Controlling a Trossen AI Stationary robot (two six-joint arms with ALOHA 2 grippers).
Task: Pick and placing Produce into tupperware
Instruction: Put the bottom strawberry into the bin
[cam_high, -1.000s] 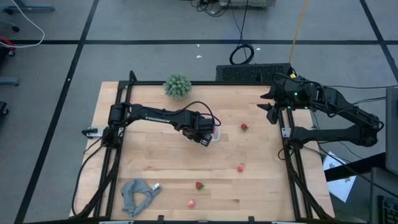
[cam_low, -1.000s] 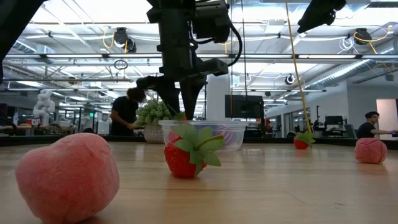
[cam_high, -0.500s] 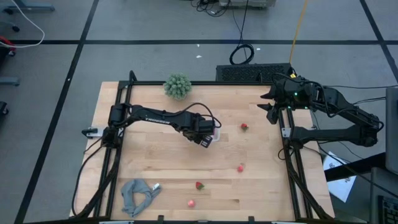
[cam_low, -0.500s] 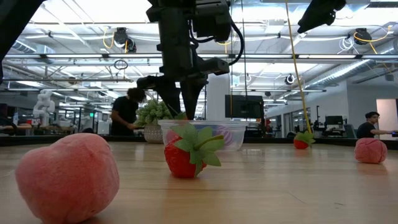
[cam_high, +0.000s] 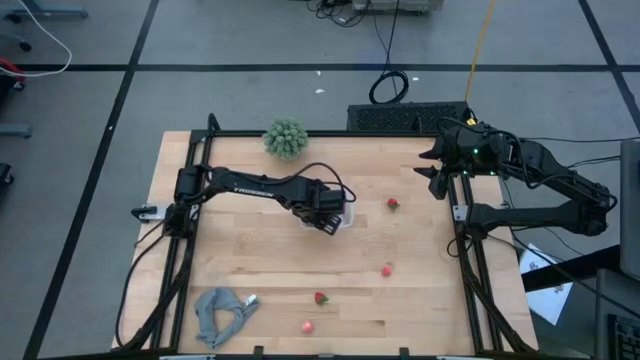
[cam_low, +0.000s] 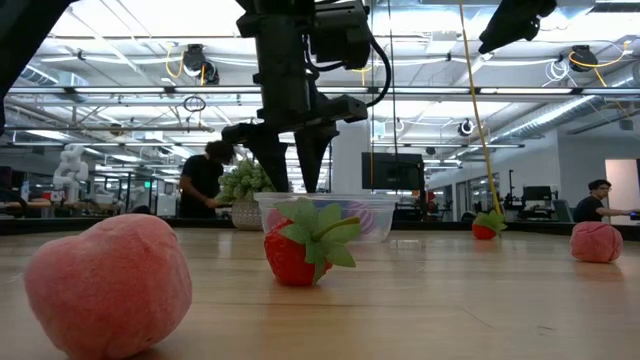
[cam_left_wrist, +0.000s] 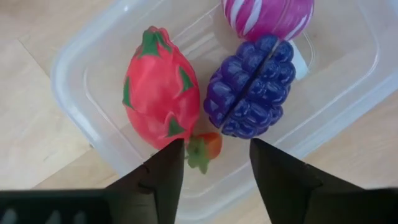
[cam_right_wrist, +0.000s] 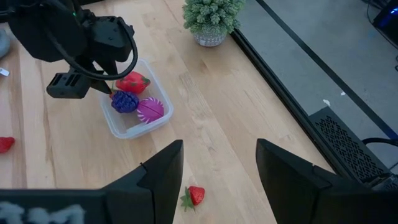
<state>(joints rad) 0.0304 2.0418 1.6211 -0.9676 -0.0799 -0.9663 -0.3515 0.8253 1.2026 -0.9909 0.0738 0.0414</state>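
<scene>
The clear tupperware (cam_high: 345, 213) (cam_left_wrist: 68, 81) stands mid-table. It holds a red dragon fruit (cam_left_wrist: 160, 93), purple grapes (cam_left_wrist: 252, 87), a magenta striped piece (cam_left_wrist: 267, 15) and a small strawberry (cam_left_wrist: 205, 148). My left gripper (cam_high: 328, 224) (cam_left_wrist: 214, 165) hangs open just above it, with the small strawberry lying below its fingertips. On the wood lie a strawberry (cam_high: 393, 204), a pink piece (cam_high: 386, 270), another strawberry (cam_high: 320, 298) and a pink peach (cam_high: 307, 326). My right gripper (cam_high: 432, 170) (cam_right_wrist: 217, 186) waits open, raised at the table's far right.
A green bushy ball (cam_high: 286, 138) stands at the far edge, left of centre. A grey cloth (cam_high: 222, 312) lies near the near left corner. The black frame rails run along the table's left and right sides. People show in the room behind, in the low view.
The left gripper's fingers have spread apart above the tupperware while the arm stayed almost in place. The right arm has kept still.
</scene>
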